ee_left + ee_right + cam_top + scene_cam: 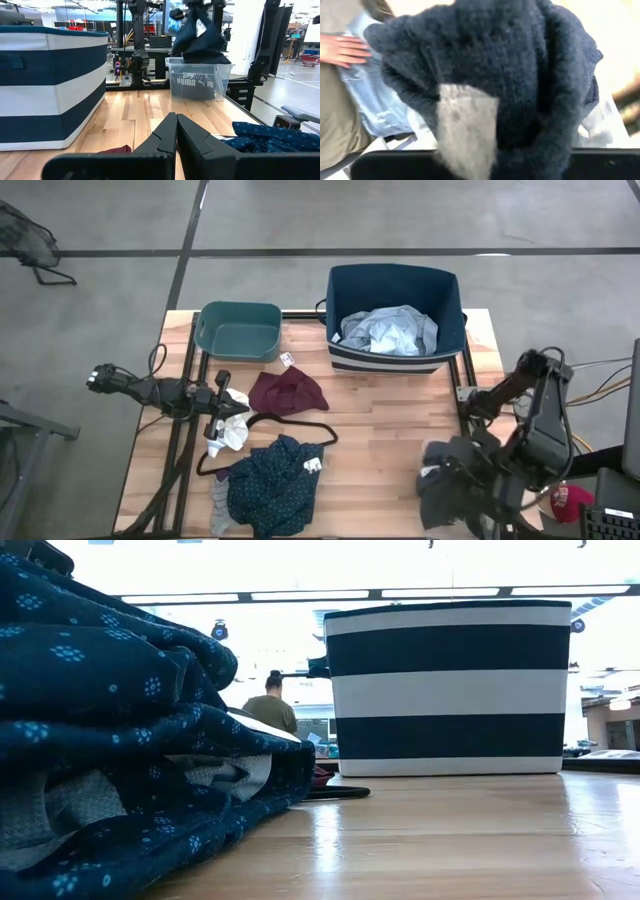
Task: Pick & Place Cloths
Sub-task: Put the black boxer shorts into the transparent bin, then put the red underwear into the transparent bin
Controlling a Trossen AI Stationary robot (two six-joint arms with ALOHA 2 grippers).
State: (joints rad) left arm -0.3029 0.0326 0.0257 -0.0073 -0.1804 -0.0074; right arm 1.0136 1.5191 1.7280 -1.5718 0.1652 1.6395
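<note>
Gripping a dark fuzzy cloth (520, 85), the right gripper (450, 480) hangs closed at the table's right edge, while the left gripper (176, 131) is held shut and empty well above the wooden table (390, 450) near the left side. The navy patterned top (272, 485), maroon piece (288, 390) and black hanger (290, 423) lie left of centre, leaving bare wood in the middle. The pale shirt (390, 330) fills the striped bin (395, 285) at the far edge beside a teal tub (240, 328), and a person (270, 705) sits beyond.

Robotics lab / workshop floor — bare concrete floor (300, 220) with taped lines, wooden tabletop (385, 430) on a black frame, equipment racks (132, 35) and monitors behind, person seated at a screen (270, 705), strip lighting overhead.
</note>
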